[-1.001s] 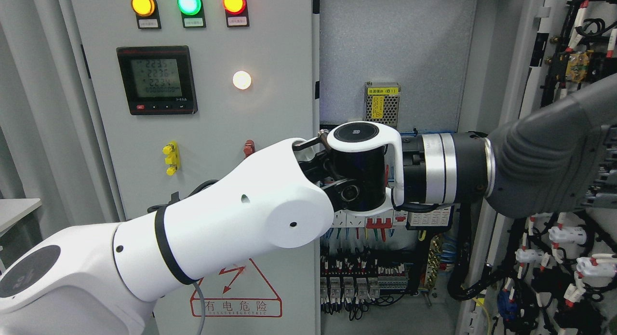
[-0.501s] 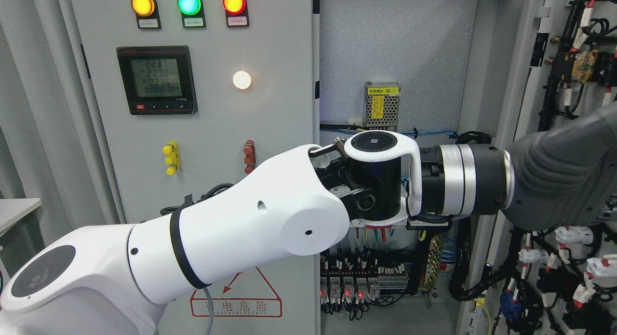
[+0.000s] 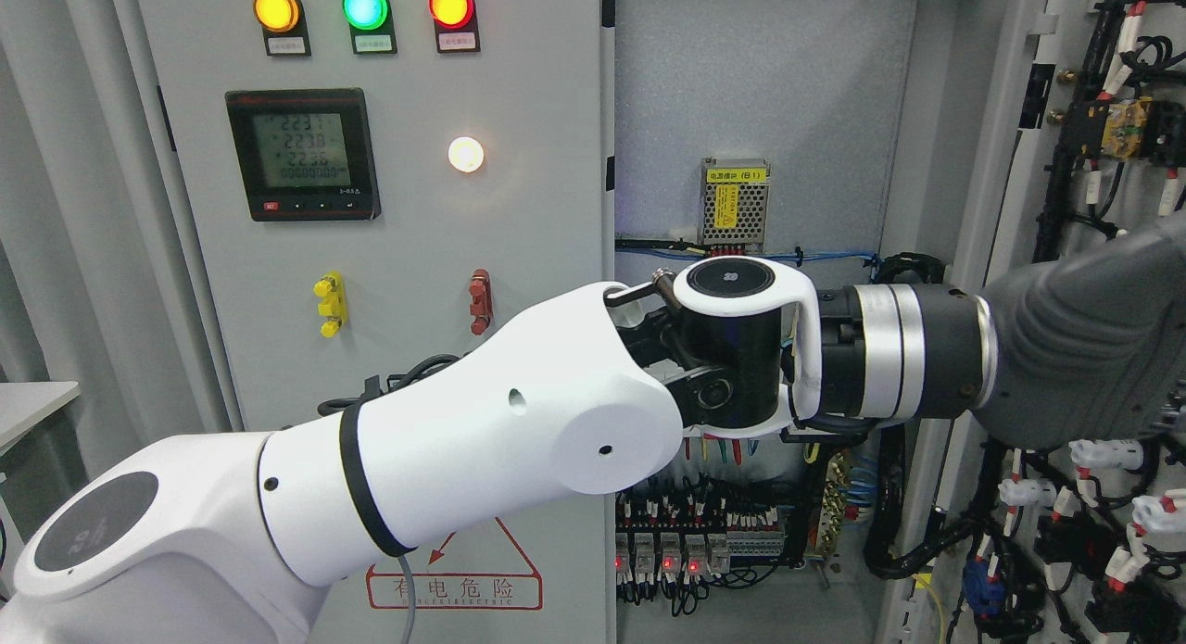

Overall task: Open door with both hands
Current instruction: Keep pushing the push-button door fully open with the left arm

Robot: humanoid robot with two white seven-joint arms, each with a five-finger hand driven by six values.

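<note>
Our white left arm (image 3: pixel 445 459) reaches across to the grey, wiring-lined cabinet door (image 3: pixel 1093 283) swung open at right — the hand's dark glove (image 3: pixel 1075 347) shows, its grip we cannot tell.

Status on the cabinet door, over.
Left hand reaching across to right, grip unclear. Right hand out of view. Grey metal cabinet door at right open. Nothing obstructing.

Bright, even indoor light is filling a sharp, clean frame.

Three indicator lamps (image 3: pixel 362 6) and a white pilot light (image 3: pixel 465 154) are glowing without blooming; the meter screen (image 3: pixel 303 151) is staying readable. Soft sheen is showing on the white arm shell (image 3: pixel 519 431); the lower wiring bay (image 3: pixel 690 542) is sitting in shadow. Vertical edges are bowing slightly near the frame's sides.
</note>
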